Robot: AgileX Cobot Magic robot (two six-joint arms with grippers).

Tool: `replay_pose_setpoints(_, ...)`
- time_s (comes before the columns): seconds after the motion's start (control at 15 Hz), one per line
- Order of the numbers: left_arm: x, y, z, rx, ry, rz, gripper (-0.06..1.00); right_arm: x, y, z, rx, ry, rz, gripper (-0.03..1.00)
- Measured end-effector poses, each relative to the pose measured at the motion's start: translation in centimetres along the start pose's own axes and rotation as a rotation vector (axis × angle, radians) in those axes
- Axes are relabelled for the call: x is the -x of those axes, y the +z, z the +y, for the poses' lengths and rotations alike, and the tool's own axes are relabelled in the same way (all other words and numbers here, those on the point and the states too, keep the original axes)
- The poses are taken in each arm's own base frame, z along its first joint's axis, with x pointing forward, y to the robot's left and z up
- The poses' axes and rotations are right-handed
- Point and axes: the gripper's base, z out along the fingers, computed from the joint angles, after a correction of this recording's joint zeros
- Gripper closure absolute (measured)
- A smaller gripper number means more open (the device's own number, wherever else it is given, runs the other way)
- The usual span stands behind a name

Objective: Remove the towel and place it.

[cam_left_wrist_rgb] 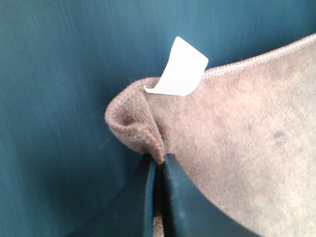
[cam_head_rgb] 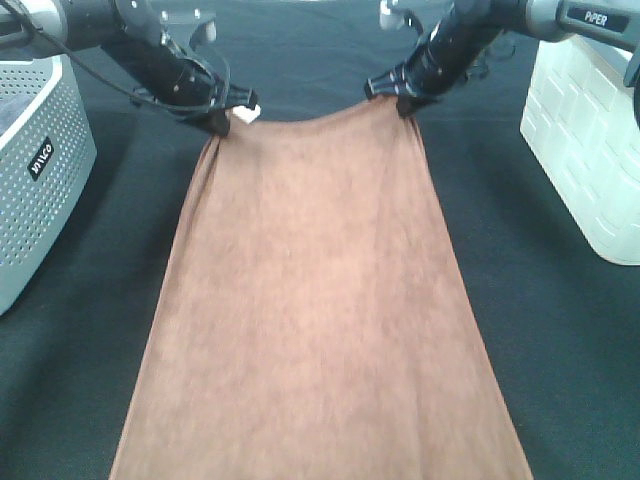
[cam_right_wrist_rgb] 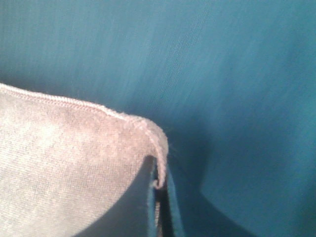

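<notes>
I count one towel [cam_head_rgb: 315,300], stretched over the counter [cam_head_rgb: 560,340] between two bins. My left fingers [cam_head_rgb: 222,122] and right fingers [cam_head_rgb: 393,98] each pinch one far corner.

Matt fuzzy microfibre towel [cam_head_rgb: 315,300], smooth paper-like tag [cam_left_wrist_rgb: 180,69], matt cloth table cover [cam_head_rgb: 560,350]

towel [cam_head_rgb: 315,300] | brown, white tag [cam_head_rgb: 247,115] | far corners lifted, stretched flat twd camera
</notes>
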Motion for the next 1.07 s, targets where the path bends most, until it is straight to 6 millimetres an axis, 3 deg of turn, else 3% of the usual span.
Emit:
replay_pose_setpoints(0.47,2.5,-0.4,0.3,0.038,0.036,-0.270,0.94,1.6,-0.4,-0.6,-0.065,-0.053,-0.141,0.96)
replay_pose_setpoints(1.07,3.5,-0.7,0.5,0.078,0.085,-0.386,0.94,2.1,-0.6,-2.3,-0.080,-0.009,-0.215,0.96)
